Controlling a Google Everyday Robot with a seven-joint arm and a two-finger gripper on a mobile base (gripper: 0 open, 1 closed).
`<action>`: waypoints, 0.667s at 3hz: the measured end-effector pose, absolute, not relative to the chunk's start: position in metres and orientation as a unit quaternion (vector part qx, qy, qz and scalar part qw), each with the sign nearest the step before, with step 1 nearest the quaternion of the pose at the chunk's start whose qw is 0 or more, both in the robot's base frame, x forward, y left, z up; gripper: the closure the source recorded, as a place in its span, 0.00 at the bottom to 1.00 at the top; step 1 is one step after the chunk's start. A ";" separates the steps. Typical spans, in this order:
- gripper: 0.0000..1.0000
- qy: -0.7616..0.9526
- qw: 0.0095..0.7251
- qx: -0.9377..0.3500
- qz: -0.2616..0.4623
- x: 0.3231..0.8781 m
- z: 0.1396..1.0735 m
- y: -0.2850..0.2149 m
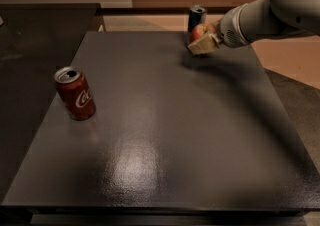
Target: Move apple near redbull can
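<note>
1. Far left: a red Coca-Cola can point(75, 93), upright on the dark tabletop point(165, 120), well apart from the other things. Not part of this task, so better left untouched.
2. Middle: glossy dark surface, with a pale reflection of light toward the front edge.
3. Right of middle, close to the back edge of the tabletop: the redbull can point(197, 17), slim, blue and silver, standing upright.
4. Just in front of that can and a little to the right: the apple point(201, 32), red with a yellowish patch. Very near the can already. Cannot tell whether touching it, but it is held above the tabletop.
5. At the apple: the gripper point(202, 41), with the jaws pinching the apple and 1 beige finger point(200, 47) pressed along its lower front side. Behind it, the pale arm point(265, 12), reaching in from the right.
6. Judged as nearly done: only the putting down and the letting go seem to be left.
7. For doing this step well: lower straight down and slowly until the apple sits firmly on the tabletop. Spread the jaws only then, and gently, since a round apple rolls easily.
8. Keep any sideways push away from the redbull can, which looks tall, narrow and easy to tip. Afterwards, draw back upward and to the right, away from the can.
</note>
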State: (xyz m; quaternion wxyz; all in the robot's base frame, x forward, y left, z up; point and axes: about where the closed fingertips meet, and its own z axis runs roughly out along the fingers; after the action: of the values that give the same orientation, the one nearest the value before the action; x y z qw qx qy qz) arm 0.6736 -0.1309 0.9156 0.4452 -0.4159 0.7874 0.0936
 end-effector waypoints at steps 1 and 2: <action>1.00 0.800 0.432 -0.410 0.077 0.693 0.897 -0.139; 1.00 0.810 0.419 -0.406 0.070 0.703 0.879 -0.146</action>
State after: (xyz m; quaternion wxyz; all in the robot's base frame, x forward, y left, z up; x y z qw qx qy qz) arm 0.7030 -0.1457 0.8793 0.4186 -0.4055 0.8096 0.0697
